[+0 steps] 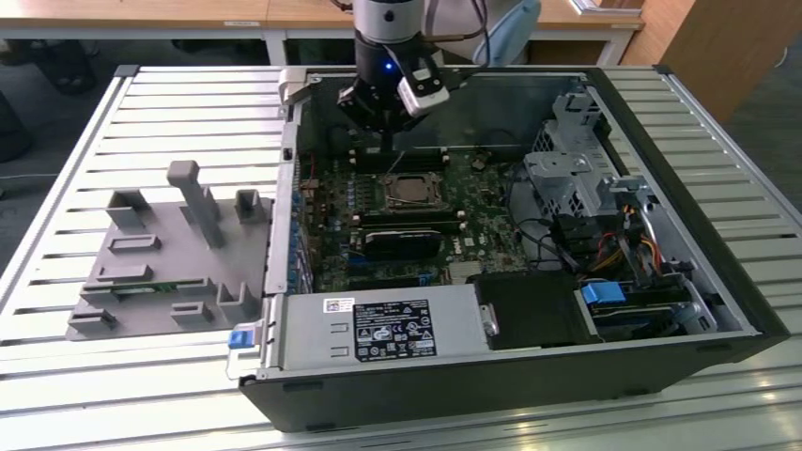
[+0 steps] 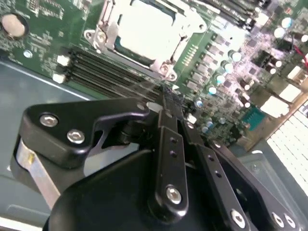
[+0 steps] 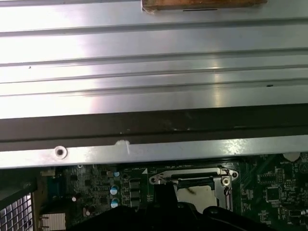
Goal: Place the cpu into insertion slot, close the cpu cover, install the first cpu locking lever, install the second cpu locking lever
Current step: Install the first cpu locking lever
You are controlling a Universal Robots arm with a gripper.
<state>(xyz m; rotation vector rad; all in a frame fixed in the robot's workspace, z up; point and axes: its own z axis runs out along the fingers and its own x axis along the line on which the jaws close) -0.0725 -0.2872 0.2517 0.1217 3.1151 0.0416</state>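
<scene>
The cpu (image 2: 144,31) lies with its silver face up in the insertion slot (image 1: 410,191) on the green board. The cpu cover (image 2: 161,62) rests flat around it as a silvery frame; both wrist views show it, and in the first wrist view the cpu (image 3: 201,195) sits inside the cover (image 3: 192,175). My gripper (image 1: 382,143) hangs just behind the slot, over the long black memory slots (image 2: 110,72). Its black fingers (image 2: 168,144) meet at the tips and hold nothing. A thin silvery rod shows blurred beside the tips (image 2: 144,86).
The board sits inside an open black computer case (image 1: 701,310) on a slatted metal table (image 1: 75,395). A labelled grey power box (image 1: 382,331) fills the case's front. A drive cage with cables (image 1: 570,178) stands at the exterior view's right, a grey fixture (image 1: 163,254) at its left.
</scene>
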